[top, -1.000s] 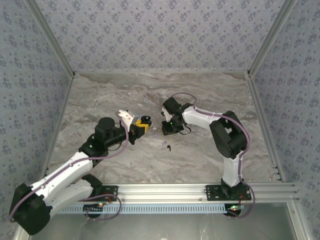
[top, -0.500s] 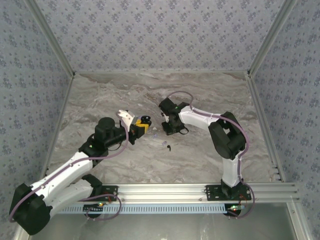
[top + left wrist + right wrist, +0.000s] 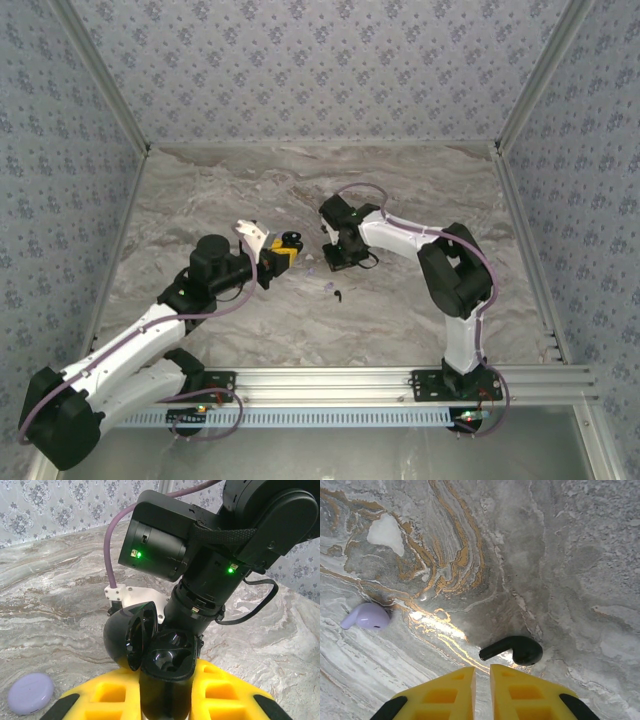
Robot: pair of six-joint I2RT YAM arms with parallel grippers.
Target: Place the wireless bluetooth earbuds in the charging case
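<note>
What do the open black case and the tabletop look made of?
Black case: probably hard plastic, glossy, with sharp reflections in its wells. Tabletop: marble-patterned and smooth, with a glare streak; real stone or printed laminate, I cannot tell.

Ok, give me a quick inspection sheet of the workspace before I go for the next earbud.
Surface: marble-pattern table, nothing spilled.
Job's things: black charging case open, lid up; black earbud and purple earbud loose on the table; purple case closed, on the table.
Clutter: nothing seen.
Grippers: left gripper shut on the black charging case; right gripper shut, empty, tips just short of the black earbud.
Cables: purple cable along the right arm.
Surroundings: patterned walls; metal rail at the near edge.
</note>
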